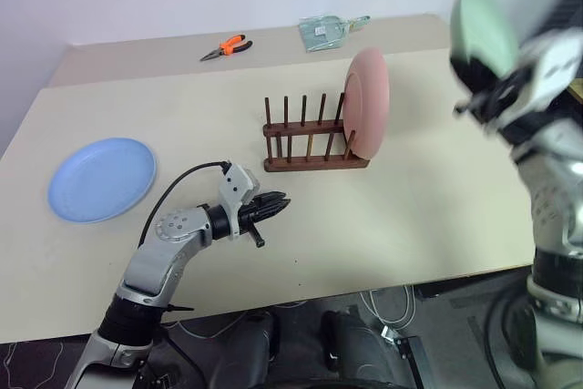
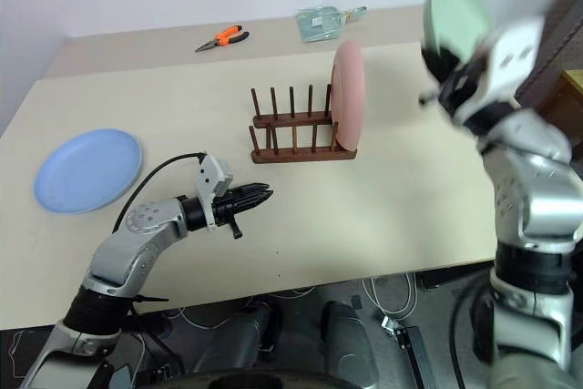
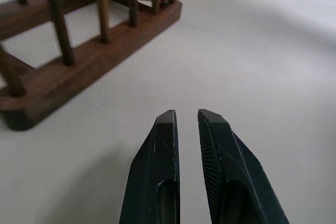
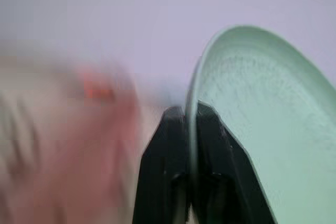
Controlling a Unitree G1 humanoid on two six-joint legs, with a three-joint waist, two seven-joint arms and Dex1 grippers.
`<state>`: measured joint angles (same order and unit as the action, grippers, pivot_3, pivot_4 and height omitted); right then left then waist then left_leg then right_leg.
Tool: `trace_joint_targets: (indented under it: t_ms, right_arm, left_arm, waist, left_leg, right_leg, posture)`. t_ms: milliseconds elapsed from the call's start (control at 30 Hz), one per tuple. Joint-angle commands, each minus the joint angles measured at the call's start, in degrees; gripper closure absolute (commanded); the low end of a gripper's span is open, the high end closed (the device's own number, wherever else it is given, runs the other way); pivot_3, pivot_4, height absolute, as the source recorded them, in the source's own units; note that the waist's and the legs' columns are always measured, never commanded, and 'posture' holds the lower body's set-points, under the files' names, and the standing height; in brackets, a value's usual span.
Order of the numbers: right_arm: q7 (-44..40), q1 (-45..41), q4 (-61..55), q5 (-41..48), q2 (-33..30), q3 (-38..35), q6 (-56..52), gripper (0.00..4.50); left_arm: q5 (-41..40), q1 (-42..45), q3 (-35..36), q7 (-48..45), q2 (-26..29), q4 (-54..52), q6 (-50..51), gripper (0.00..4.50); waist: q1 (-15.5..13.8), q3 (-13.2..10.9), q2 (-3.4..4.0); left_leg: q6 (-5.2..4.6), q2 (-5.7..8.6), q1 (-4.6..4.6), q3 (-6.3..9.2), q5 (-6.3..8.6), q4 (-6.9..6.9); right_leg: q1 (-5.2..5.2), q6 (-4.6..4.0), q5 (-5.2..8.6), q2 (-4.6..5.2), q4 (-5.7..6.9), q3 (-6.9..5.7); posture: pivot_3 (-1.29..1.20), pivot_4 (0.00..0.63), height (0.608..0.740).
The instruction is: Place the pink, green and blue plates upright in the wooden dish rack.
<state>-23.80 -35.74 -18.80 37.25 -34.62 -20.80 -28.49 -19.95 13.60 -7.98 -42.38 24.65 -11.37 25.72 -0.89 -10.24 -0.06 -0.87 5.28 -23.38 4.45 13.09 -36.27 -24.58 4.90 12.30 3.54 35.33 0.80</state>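
The right gripper (image 4: pixel 190 113) was pinched on the rim of the green plate (image 1: pixel 483 26), held edge-up at the upper right of the frame; the plate appeared light, stiff and smooth, so a rim grip seemed adequate, though slippage was judged possible. The pink plate (image 1: pixel 368 102) stood in the rack (image 1: pixel 312 134) at centre. The blue plate (image 1: pixel 100 179) lay flat at left, and the left gripper (image 3: pixel 186 116) hovered nearly closed, empty.

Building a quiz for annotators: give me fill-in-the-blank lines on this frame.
1. The plate standing in the rack is ____.
2. The right pincer is shut on the ____ plate.
3. The blue plate lies flat on the ____.
4. The left pincer holds ____.

Missing words: pink; green; table; nothing
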Motion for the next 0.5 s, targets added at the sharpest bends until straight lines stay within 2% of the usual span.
trace_joint_targets:
  t_ms: [33, 133, 200, 300, 367, 500]
  right_arm:
    - [4.27, -4.25, -7.07, 20.79, 3.53, -3.49, -6.45, 4.49]
    - [10.33, -6.87, -9.38, 34.18, 8.31, -1.56, -8.61, 4.49]
    - [14.63, -5.85, -10.22, 38.4, 13.37, 2.53, -9.32, 4.49]
    - [20.09, -3.29, -9.62, 39.12, 19.23, 7.15, -9.45, 4.49]
    - [22.85, -1.7, -7.98, 36.21, 22.26, 10.2, -9.29, 4.49]
    - [23.49, -1.1, -4.77, 31.98, 25.79, 13.31, -7.79, 4.49]
  left_arm:
    - [0.93, 0.15, 2.08, 0.96, 0.27, 0.59, -2.23, 3.89]
    - [1.35, 0.12, 2.37, 1.11, 0.22, 1.49, -2.99, 3.89]
    - [1.51, -0.09, 2.33, 1.26, 0.12, 1.56, -3.33, 3.89]
    - [1.68, -0.24, 2.26, 1.49, -0.09, 1.46, -3.51, 3.89]
    - [1.74, -0.36, 2.25, 1.72, -0.28, 1.28, -3.49, 3.89]
    - [1.83, -0.87, 2.2, 1.87, -0.38, 0.77, -3.41, 3.89]
  waist:
    - [-0.24, 0.08, -0.15]
    - [0.1, 0.09, -0.16]
    - [0.28, 0.09, -0.15]
    - [0.5, 0.09, -0.11]
    - [0.51, 0.09, -0.1]
    - [0.38, 0.09, -0.09]
  left_leg:
    - [0.01, 0.01, -0.01, 0.08, 0.01, 0.01]
    - [-0.01, 0.05, -0.03, 0.09, 0.02, 0.02]
    - [-0.02, 0.05, -0.03, 0.04, 0.02, 0.02]
    - [-0.01, 0.02, -0.01, 0.02, 0.01, 0.05]
    - [0.0, 0.01, -0.01, 0.01, 0.01, 0.07]
    - [0.02, 0.03, -0.04, -0.06, -0.01, 0.05]
  right_leg:
    - [0.03, 0.0, 0.0, 0.01, -0.02, -0.07]
    - [0.06, -0.04, 0.01, 0.09, -0.13, -0.06]
    - [0.03, -0.16, 0.03, 0.1, -0.12, 0.0]
    - [-0.08, -0.23, 0.04, 0.07, 0.02, 0.02]
    - [-0.13, -0.18, 0.01, 0.05, 0.08, 0.02]
    - [-0.2, -0.09, -0.05, 0.05, 0.15, 0.08]
  posture:
    - [0.0, 0.15, 0.729]
    - [0.0, 0.15, 0.729]
    - [0.0, 0.15, 0.729]
    - [0.0, 0.15, 0.729]
    - [0.0, 0.15, 0.729]
    - [0.0, 0.15, 0.729]
